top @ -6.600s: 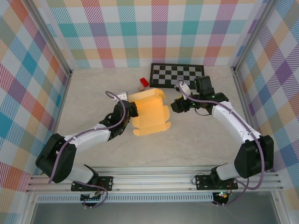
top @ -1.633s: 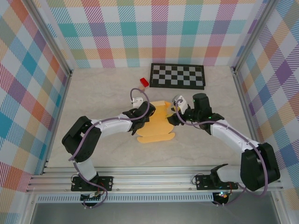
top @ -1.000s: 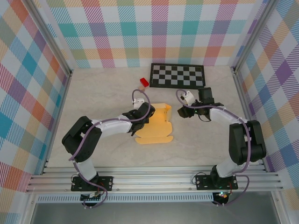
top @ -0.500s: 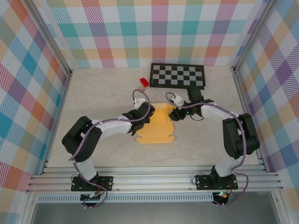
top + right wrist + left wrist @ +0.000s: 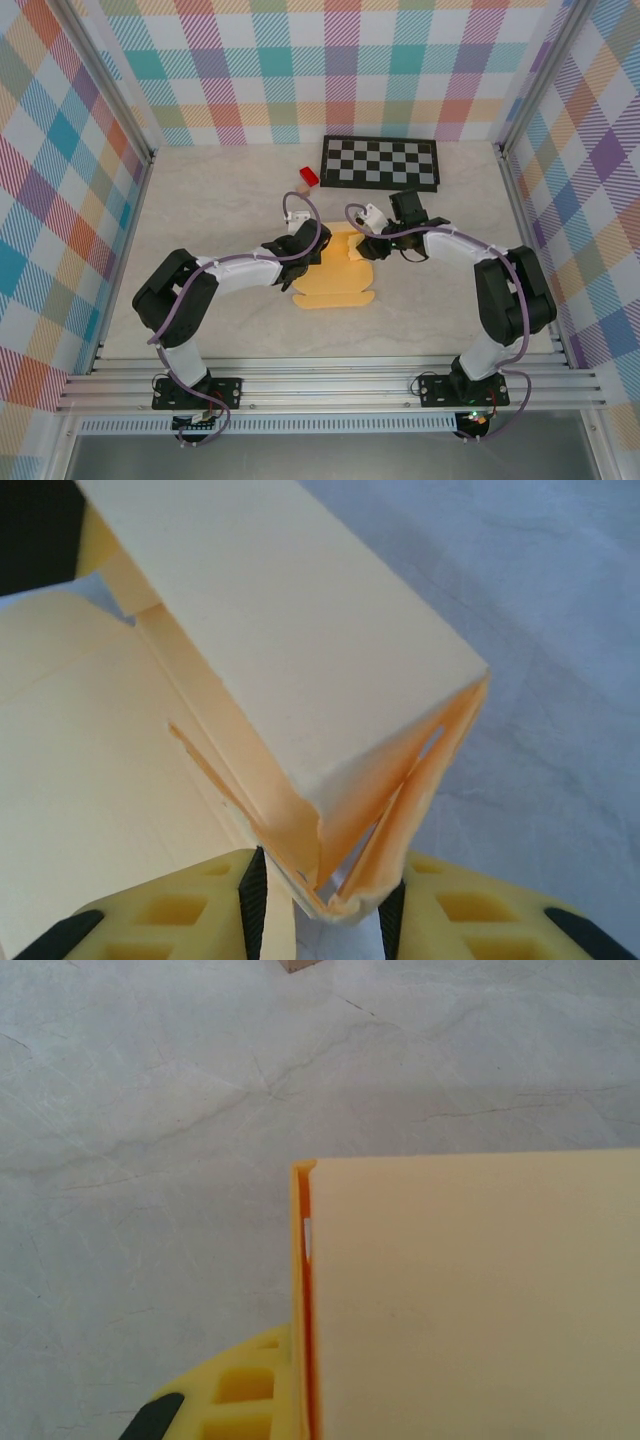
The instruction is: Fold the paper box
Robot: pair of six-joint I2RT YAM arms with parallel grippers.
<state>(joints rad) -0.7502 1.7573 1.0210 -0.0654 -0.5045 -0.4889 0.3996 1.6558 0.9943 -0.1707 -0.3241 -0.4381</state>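
The paper box point(image 5: 336, 284) lies partly folded in the middle of the table point(image 5: 200, 200), one panel raised at its far end. The left gripper point(image 5: 316, 256) is clamped tight on the card's left edge. The right gripper point(image 5: 325, 885) straddles the folded corner from the other side, pads close against it. I can't tell whether it's pinching. The checkerboard mat point(image 5: 380, 161) and a red block point(image 5: 309, 176) sit well behind.
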